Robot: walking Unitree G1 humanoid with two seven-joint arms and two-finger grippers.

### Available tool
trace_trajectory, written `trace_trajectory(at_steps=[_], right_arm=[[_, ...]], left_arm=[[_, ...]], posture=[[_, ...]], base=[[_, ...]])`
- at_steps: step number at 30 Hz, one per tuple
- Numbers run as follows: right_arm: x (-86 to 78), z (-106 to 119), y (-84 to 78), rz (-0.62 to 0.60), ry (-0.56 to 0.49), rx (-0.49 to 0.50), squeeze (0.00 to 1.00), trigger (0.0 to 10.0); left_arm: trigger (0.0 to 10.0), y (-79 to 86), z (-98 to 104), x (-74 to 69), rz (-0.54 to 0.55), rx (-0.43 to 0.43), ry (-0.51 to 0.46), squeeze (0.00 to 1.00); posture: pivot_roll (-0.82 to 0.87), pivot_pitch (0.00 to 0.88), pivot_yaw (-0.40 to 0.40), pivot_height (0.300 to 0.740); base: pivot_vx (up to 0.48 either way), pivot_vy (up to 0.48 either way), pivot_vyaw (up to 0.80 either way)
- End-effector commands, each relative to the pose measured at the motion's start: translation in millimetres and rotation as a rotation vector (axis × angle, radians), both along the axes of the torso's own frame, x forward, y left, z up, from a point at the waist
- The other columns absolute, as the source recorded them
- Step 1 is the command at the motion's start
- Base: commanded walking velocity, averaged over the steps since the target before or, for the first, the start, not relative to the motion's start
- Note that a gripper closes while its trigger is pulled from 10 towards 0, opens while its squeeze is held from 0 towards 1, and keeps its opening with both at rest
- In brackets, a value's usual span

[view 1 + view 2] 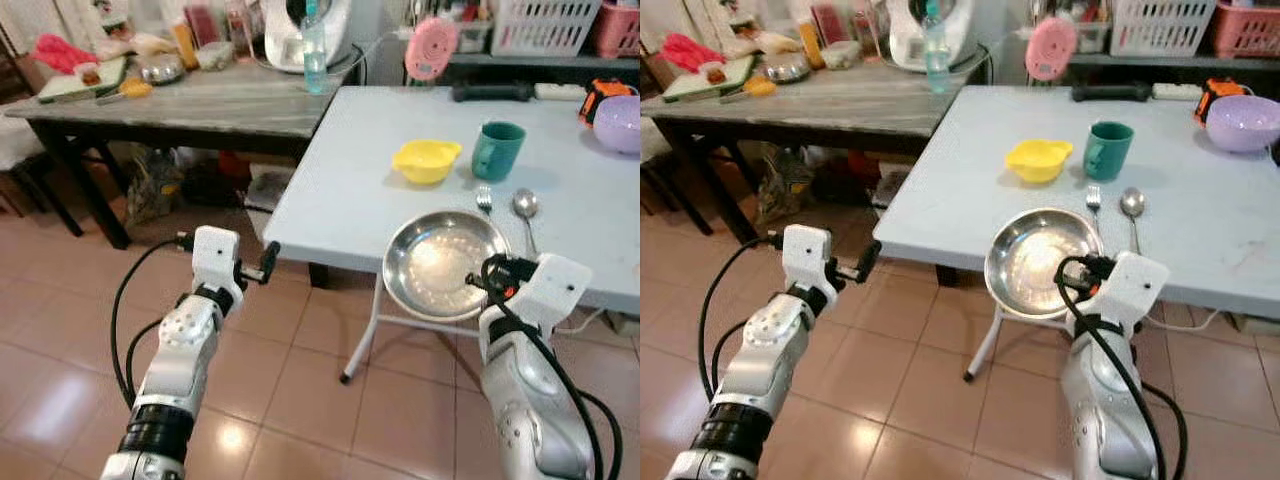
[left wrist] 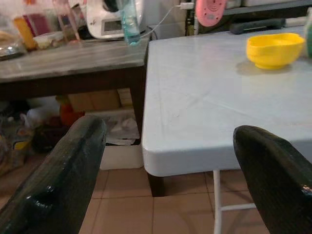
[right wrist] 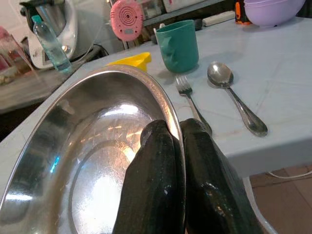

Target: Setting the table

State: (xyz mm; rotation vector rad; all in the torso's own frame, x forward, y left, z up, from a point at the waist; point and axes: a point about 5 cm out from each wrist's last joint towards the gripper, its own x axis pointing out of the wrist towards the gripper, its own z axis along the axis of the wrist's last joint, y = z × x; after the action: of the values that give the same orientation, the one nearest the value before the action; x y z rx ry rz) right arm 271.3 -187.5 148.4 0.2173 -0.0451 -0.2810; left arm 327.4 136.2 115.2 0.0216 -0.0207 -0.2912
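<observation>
Open left gripper [image 2: 168,180], white table [image 2: 204,107], yellow bowl [image 2: 274,49]

The bench's [image 1: 330,190] left half lies bare, open to approach from the near left corner. On the right, a steel plate [image 1: 440,262], fork [image 1: 485,200], spoon [image 1: 525,208], yellow bowl [image 1: 426,160] and green cup [image 1: 497,150] crowd together, blocking passage.

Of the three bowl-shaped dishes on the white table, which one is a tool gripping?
The steel plate at the near edge: the right tool pinches its rim. The yellow bowl and purple bowl stand untouched farther back.
</observation>
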Motion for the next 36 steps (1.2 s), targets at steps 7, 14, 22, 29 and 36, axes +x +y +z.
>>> trace_trajectory(at_steps=[7, 14, 22, 29, 36], right_arm=[[-1.6, 2, -3.5, -0.024, -0.009, -0.010, 0.00, 10.0], [-4.9, 1, -6.4, -0.036, -0.005, -0.022, 0.00, 10.0], [-4.7, 1, -6.4, -0.041, -0.008, -0.032, 0.00, 10.0], [-4.7, -1, -3.2, -0.034, -0.003, -0.030, 0.00, 10.0], [-4.8, -3, -3.9, -0.035, 0.001, -0.031, 0.00, 10.0]], left_arm=[[10.0, -6.4, -2, -1.8, -0.024, 0.008, -0.004, 0.00], [10.0, -11.7, 0, -7.1, -0.075, -0.012, -0.042, 0.00], [10.0, -13.8, 3, -8.2, -0.102, -0.025, -0.060, 0.00], [10.0, -13.6, 1, -9.6, -0.110, -0.018, -0.055, 0.00], [10.0, -14.2, 0, -11.4, -0.117, -0.013, -0.050, 0.00]], posture=[[-0.17, 0.002, 0.109, 0.740], [-0.17, 0.000, 0.111, 0.740], [-0.17, 0.000, 0.116, 0.740], [-0.17, 0.002, 0.118, 0.740], [-0.16, 0.007, 0.123, 0.740]], base=[[0.000, 0.480, 0.00], [0.036, 0.000, 0.00], [0.445, 0.000, 0.00], [0.468, 0.000, 0.00], [0.477, 0.000, 0.00]])
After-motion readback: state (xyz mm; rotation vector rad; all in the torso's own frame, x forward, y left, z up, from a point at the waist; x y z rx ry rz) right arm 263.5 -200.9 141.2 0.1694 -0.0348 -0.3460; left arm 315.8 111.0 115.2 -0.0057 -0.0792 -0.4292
